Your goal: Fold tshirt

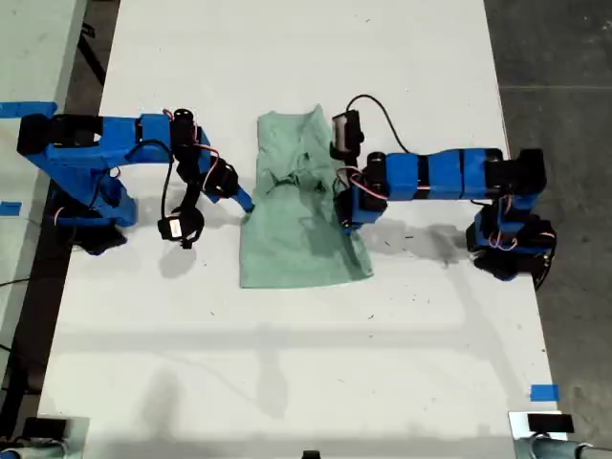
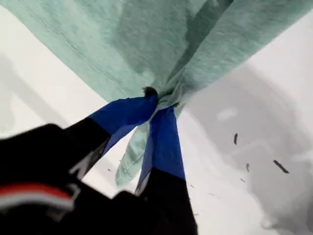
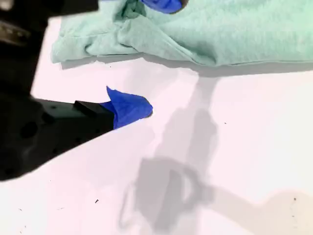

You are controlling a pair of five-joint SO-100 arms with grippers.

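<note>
first pincer (image 2: 157, 104) pinching tshirt (image 2: 146, 44)

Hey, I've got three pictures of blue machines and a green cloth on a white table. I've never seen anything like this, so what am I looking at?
These are two small blue robot arms on a white table, set to fold a tshirt. One picture looks down on the whole scene from above. The other two come from small cameras mounted on each arm's gripper, so they look along its fingers.

The pale green tshirt lies rumpled between the arms. My first gripper, on the arm at the exterior view's right, is shut on a pinch of the cloth. My second gripper, on the arm at the exterior view's left, is open beside the tshirt's edge and holds nothing. The blue on the fingertips looks like tape.
</note>
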